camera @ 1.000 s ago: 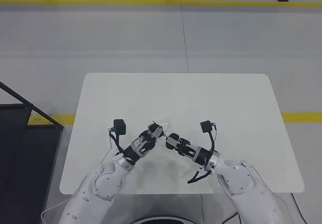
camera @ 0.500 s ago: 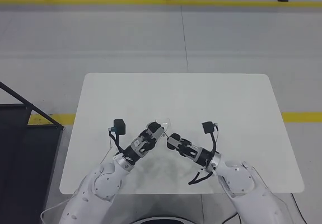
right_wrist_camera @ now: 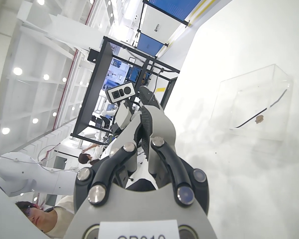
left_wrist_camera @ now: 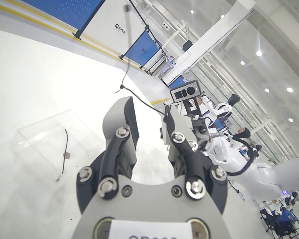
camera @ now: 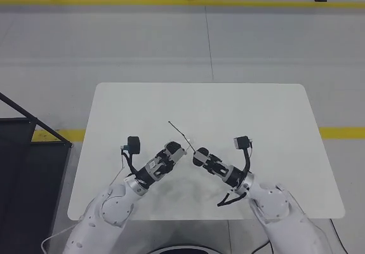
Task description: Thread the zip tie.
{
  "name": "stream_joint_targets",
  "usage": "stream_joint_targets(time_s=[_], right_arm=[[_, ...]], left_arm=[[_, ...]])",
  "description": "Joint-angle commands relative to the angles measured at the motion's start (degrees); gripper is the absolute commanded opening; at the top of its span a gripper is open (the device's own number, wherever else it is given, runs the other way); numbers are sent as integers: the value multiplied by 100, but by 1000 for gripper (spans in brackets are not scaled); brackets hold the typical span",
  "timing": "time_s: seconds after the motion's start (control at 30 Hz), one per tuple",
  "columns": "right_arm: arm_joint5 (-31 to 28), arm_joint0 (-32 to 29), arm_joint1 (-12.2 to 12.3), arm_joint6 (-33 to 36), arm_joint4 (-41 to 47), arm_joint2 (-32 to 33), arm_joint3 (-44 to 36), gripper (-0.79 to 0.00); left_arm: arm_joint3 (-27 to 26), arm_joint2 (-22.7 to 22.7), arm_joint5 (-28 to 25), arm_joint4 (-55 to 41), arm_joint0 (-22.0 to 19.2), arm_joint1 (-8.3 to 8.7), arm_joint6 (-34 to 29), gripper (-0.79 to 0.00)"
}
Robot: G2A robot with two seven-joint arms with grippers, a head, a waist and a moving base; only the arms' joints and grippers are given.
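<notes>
The right gripper (right_wrist_camera: 145,100) is pinched shut on the near end of the zip tie (camera: 178,131), over the near middle of the table (camera: 265,114). From that pinch the thin black strap slants away from the robot and toward its left, free end in the air. The left gripper (left_wrist_camera: 149,106) is just beside the pinch, jaws spread and empty. It's the nearer one, I'd say, with the strap crossing just past its fingertips.

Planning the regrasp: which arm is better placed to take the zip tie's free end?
Left. The left gripper has its fingers open and aimed at the zip tie, whose free end sticks up just beyond them. The right gripper is shut on the other end, so it probably serves best as the anchor.
</notes>
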Motion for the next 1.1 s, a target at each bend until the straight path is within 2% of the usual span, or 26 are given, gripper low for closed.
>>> stream_joint_targets(time_s=[0.0,0.13,0.23,0.33,0.4,0.43,0.47,0.5,0.57,0.93,1.0,1.07], right_arm=[[-53,9,7,142,275,51,43,-785],[-139,52,24,578,801,127,133,-785],[-183,110,41,1116,1350,154,234,-785],[-187,205,59,1726,1958,197,380,-785],[-206,261,70,2064,2273,237,495,-785],[-201,288,74,2217,2400,245,538,-785],[-195,315,77,2351,2508,250,577,-785],[-181,345,80,2503,2613,245,610,-785],[-51,423,94,2811,2673,235,696,-785],[-51,423,94,2811,2673,235,696,-785],[8,371,85,2726,2725,194,594,-785],[-83,339,79,2704,2816,193,564,-785]], left_arm=[[64,-75,-196,-90,9,24,-100,-449],[164,-223,-429,-286,35,67,-253,-446],[280,-271,-546,-784,18,94,-492,-449],[446,-266,-603,-1722,-90,138,-1122,-459],[561,-305,-580,-2301,-182,175,-1554,-437],[611,-303,-562,-2580,-216,193,-1804,-372],[650,-327,-525,-2793,-255,214,-2023,-234],[683,-353,-453,-2967,-285,233,-2211,0],[705,-399,-363,-3036,-319,253,-2370,0],[700,-388,-339,-3057,-310,251,-2355,0],[629,-315,-194,-3361,-283,231,-2249,0],[613,-178,-79,-3988,-296,218,-2488,0]])
